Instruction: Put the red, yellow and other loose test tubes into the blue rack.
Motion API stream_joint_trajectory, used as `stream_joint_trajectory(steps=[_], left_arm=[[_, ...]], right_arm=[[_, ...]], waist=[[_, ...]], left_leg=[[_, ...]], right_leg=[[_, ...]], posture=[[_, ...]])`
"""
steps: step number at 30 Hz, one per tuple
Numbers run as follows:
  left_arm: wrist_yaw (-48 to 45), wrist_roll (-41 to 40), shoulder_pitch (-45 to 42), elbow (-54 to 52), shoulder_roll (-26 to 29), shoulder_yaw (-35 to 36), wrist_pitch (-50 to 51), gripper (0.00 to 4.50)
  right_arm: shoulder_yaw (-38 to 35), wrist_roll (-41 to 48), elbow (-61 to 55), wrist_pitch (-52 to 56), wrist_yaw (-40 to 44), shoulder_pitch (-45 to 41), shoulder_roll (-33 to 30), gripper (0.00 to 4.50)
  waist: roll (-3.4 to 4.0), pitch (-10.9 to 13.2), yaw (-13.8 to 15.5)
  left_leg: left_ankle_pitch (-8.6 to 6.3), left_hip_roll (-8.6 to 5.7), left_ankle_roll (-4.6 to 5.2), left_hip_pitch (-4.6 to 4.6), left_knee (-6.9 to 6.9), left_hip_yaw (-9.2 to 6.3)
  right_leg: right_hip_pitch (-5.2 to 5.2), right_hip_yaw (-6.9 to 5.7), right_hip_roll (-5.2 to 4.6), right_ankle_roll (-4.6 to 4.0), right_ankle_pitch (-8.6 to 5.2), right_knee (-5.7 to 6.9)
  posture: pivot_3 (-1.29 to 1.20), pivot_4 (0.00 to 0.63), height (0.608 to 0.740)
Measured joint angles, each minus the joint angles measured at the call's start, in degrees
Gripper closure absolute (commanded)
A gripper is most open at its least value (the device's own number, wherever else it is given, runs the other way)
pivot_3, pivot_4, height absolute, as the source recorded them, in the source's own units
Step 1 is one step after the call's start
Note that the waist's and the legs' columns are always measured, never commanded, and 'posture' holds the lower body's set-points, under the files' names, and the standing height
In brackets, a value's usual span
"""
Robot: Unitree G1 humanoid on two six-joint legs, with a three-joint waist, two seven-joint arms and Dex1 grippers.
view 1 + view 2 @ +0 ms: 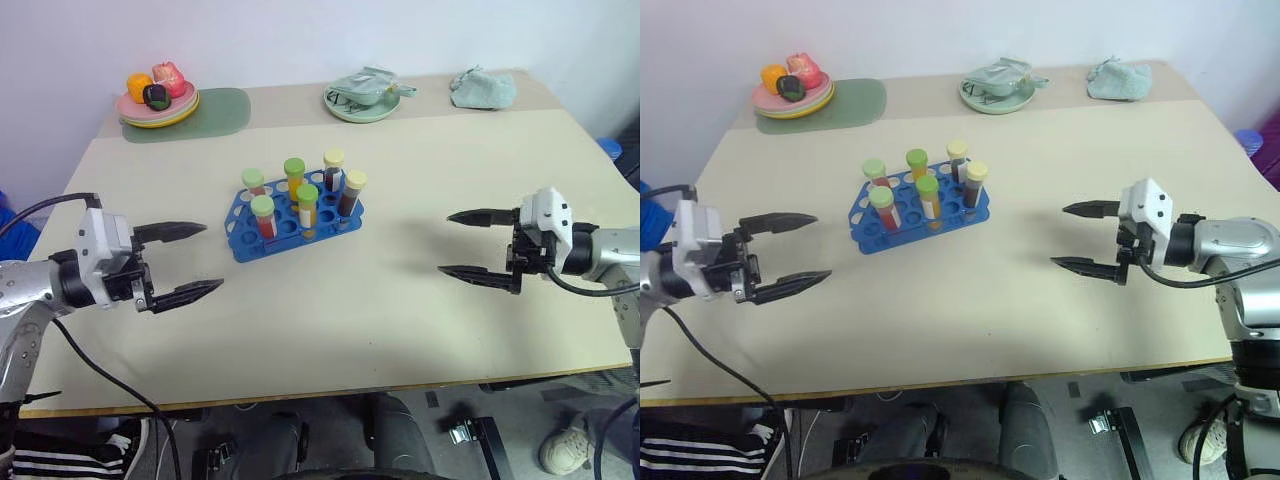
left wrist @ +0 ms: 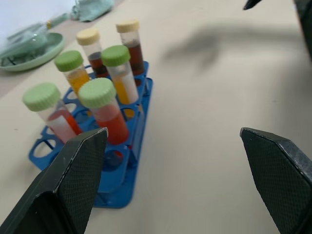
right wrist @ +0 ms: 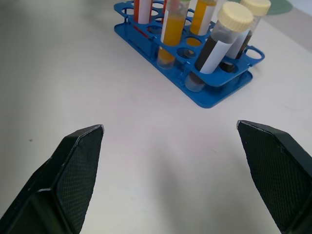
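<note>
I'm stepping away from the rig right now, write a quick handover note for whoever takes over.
Left gripper: open, holding nothing, hovering over the table left of the rack.
Right gripper: open, holding nothing, hovering right of the rack.
Blue rack: mid-table, with six capped test tubes standing upright in it, four green-capped and two cream-capped.
Done: no loose tubes visible on the table; all visible ones are racked.
Left: nothing obvious. Check the floor and table edges for strays.

Six tubes (image 1: 307, 204) stand in the rack (image 1: 292, 220) mid-table (image 1: 400, 310) (grippers well apart on either side) — behind it, a fruit plate (image 1: 158, 108) left, a dish (image 1: 362, 103) and cloth (image 1: 482, 88) right.
</note>
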Motion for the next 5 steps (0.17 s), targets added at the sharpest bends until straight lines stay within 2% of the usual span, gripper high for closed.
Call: stream_joint_trajectory(steps=[5], left_arm=[[-0.6,0.0,-2.7,1.2,-1.6,-0.9,1.2,0.05]], right_arm=[[-0.2,-0.2,-1.0,0.2,-1.5,0.7,0.0,0.00]], waist=[[0.00,0.0,0.0]], left_leg=[[0.00,0.01,0.00,0.00,0.01,0.00]], right_leg=[[0.00,0.00,-0.01,0.00,0.00,0.01]], posture=[[0.00,0.150,0.740]])
